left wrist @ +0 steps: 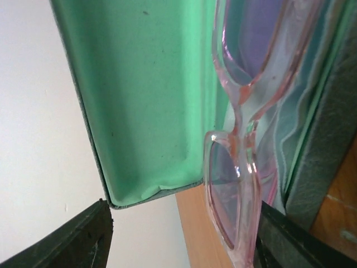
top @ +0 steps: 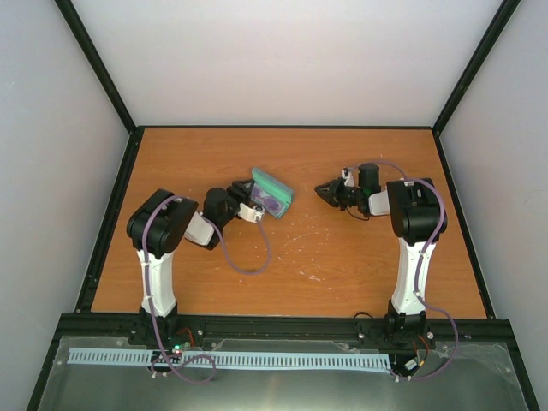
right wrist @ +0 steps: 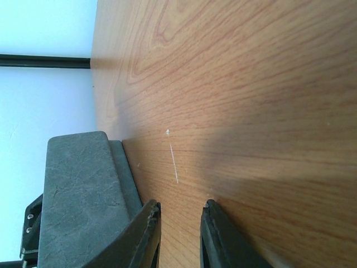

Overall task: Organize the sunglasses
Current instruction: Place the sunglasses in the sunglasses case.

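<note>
The sunglasses (left wrist: 226, 190), with a thin pink translucent frame and purplish lenses, lie in the open case (left wrist: 150, 100), which has a mint-green lining and a grey outside. In the top view the case (top: 276, 183) sits left of the table's middle with the sunglasses (top: 272, 204) inside. My left gripper (left wrist: 183, 204) is open wide at the case's near end, and its right finger (left wrist: 290, 240) is right beside the frame. In the top view the left gripper (top: 250, 200) touches the case. My right gripper (top: 325, 191) is just right of the case. Its fingers (right wrist: 182, 204) stand narrowly apart, empty, low over the wood.
The case's grey shell (right wrist: 78, 190) fills the lower left of the right wrist view, close to the left finger. Pale folds of cloth (left wrist: 287, 123) lie under the glasses. The black table frame (top: 111, 214) and white walls surround the wooden table (top: 342, 265).
</note>
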Robot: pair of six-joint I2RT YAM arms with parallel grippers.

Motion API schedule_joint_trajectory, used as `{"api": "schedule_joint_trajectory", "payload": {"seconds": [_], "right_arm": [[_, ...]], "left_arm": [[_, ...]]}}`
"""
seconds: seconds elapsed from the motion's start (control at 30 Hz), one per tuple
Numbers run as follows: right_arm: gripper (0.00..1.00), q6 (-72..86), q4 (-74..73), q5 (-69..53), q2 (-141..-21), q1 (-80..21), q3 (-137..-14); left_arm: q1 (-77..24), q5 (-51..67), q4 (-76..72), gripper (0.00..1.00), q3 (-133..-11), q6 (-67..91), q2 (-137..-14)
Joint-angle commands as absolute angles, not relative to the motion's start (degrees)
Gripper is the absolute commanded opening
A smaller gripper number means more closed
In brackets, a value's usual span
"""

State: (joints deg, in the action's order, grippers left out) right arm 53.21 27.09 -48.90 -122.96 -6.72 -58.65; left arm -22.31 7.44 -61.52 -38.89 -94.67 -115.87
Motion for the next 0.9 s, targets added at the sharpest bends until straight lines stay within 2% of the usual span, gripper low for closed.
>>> {"api": "schedule_joint_trajectory", "payload": {"seconds": [0.0, 0.13, 0.2, 0.23, 0.27, 0.33, 0.37, 0.5, 0.7, 0.77, 0.87], "right_arm": [[0.2, 53.1, 28.7, -49.5, -123.4, -6.4, -57.8], [0.2, 52.1, 27.5, -49.3, -122.5, -6.4, -58.0], [0.2, 50.8, 25.9, -49.0, -121.8, -6.4, -58.6], [0.2, 50.1, 24.4, -49.0, -121.6, -6.4, -59.0], [0.19, 49.5, 23.4, -49.0, -121.5, -6.4, -59.6], [0.19, 48.9, 22.4, -49.3, -121.6, -6.5, -60.7], [0.18, 48.8, 22.0, -49.6, -121.9, -6.5, -61.4], [0.16, 47.8, 19.0, -50.9, -123.7, -7.7, -66.0], [0.16, 48.4, 17.6, -51.9, -126.3, -9.9, -71.0], [0.16, 49.4, 18.0, -52.7, -127.2, -10.5, -71.9], [0.16, 49.4, 17.1, -53.3, -128.0, -11.7, -73.0]], "left_arm": [[-21.1, 7.2, -61.8, 0.68, -38.3, -94.1, -113.9], [-20.7, 4.4, -58.8, 0.67, -35.6, -88.9, -106.1], [-20.6, 2.2, -52.3, 0.62, -35.8, -83.8, -100.3], [-20.3, 1.5, -44.8, 0.57, -36.6, -81.0, -97.3], [-19.8, 1.7, -37.9, 0.44, -38.3, -77.7, -94.5], [-18.2, 4.2, -24.5, 0.04, -41.9, -73.3, -90.6], [-17.6, 5.7, -19.3, 0.01, -43.5, -73.0, -89.7], [-15.0, 11.2, 0.3, 0.01, -51.4, -72.6, -91.6], [-11.3, 21.9, 40.3, 0.01, -79.9, -69.0, -108.8], [-10.8, 23.6, 49.1, 0.01, -87.3, -69.3, -114.5], [-10.6, 24.7, 55.6, 0.01, -91.5, -72.1, -118.3]]}}
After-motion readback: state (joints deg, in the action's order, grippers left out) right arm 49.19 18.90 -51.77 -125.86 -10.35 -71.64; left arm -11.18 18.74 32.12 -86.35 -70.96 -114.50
